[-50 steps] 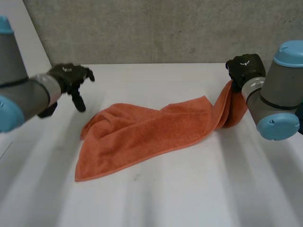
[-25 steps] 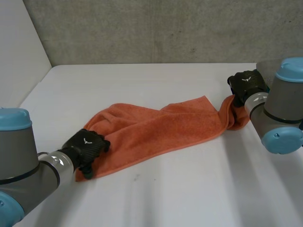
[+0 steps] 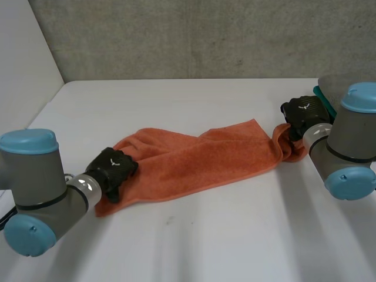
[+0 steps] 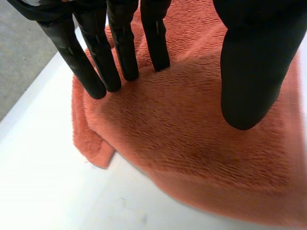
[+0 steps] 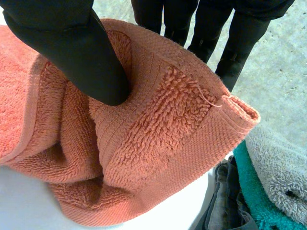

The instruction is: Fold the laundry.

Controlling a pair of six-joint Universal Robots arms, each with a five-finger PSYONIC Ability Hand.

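An orange towel (image 3: pixel 200 158) lies stretched across the white table (image 3: pixel 205 241), rumpled along its far edge. My left hand (image 3: pixel 111 169) rests on its near left corner. In the left wrist view the straight fingers (image 4: pixel 120 52) press their tips on the towel (image 4: pixel 192 143), and the thumb stands apart over the cloth. My right hand (image 3: pixel 304 113) holds the towel's right end, bunched up just above the table. In the right wrist view the thumb (image 5: pixel 72 43) pinches a thick fold of the towel (image 5: pixel 158 129) against the fingers behind it.
A pile of other laundry lies beside my right hand, with a teal towel (image 5: pixel 259 196) and a grey towel (image 5: pixel 280 163) in it; its teal edge (image 3: pixel 322 95) peeks out behind the right arm. A grey wall closes the table's far side.
My left hand came down from the far left onto the towel's near left corner, and its fingers closed in somewhat. The right hand sank, bringing the towel's right end low.
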